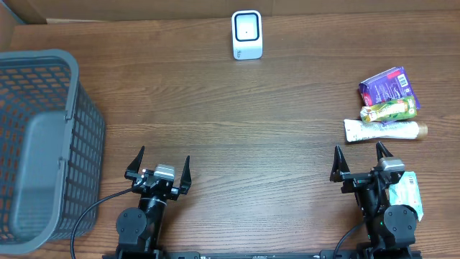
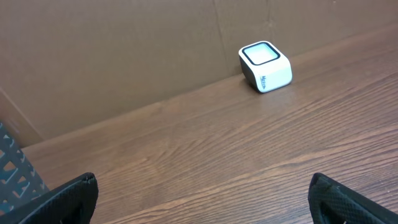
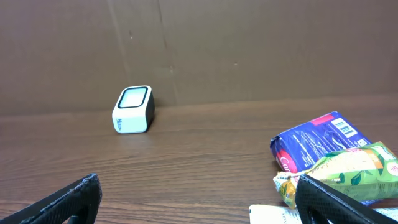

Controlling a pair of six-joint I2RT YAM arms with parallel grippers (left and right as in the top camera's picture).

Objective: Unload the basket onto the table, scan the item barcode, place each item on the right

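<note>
Grippers are found at the near edge of the table (image 1: 251,144), well apart from each other, and neither is loaded. The left gripper (image 1: 162,160) is recorded with its jaws spread fully wide and nothing between them. The right gripper (image 1: 358,152) is spread equally wide, and nothing is held or touched by it.

The scanner (image 1: 246,34), a small white block with a dark-framed window, is stood upright at the far edge of the table, near the middle, just in front of a brown board (image 2: 124,50).

The items are grouped at the right side of the table, just beyond the right gripper. A purple packet (image 1: 389,88) is laid farthest; a barcode (image 3: 344,128) is seen on its upper face, at the far right corner. A green packet (image 1: 389,110) is laid against its near side, and a white tube (image 1: 384,130) with a tan cap at its right end is laid nearest, crosswise, touching the green packet. A pale packet (image 1: 410,191) is partly hidden beside the right arm; its print cannot be read.

A grey mesh basket (image 1: 79,144) is placed at the left edge of the table, just left of the left gripper
</note>
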